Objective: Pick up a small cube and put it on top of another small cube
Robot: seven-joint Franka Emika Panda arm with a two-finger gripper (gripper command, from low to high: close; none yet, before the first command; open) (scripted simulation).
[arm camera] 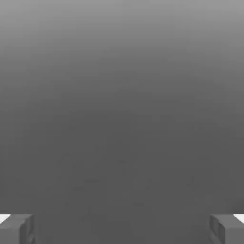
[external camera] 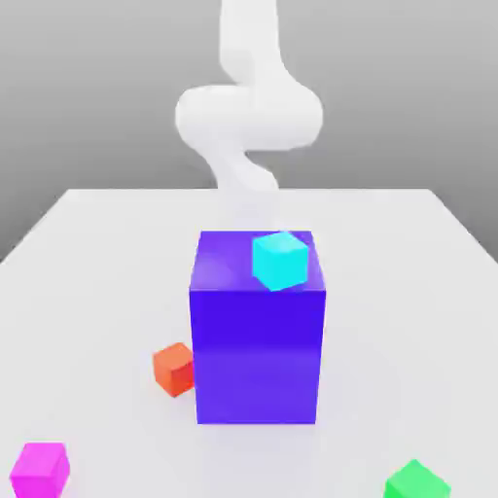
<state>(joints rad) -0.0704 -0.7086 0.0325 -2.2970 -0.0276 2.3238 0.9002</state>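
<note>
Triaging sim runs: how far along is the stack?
Done: nothing; no small cube sits on another. The cyan cube lies on the purple block; orange, magenta and green cubes sit apart on the table. In hand: nothing, hand open. Left: pick, stack.

A tall purple block [external camera: 258, 340] stands in the middle of the white table [external camera: 97, 253] and is the main obstacle. On its top, toward the front corner on the exterior view's right, sits a cyan cube [external camera: 280, 260] with open air above it. An orange cube [external camera: 174, 369] lies just beside the block's foot on the exterior view's left. A magenta cube [external camera: 40, 469] and a green cube [external camera: 416, 481] lie near the 2 front corners, well apart. Both side strips and the back edge lie bare.
</note>
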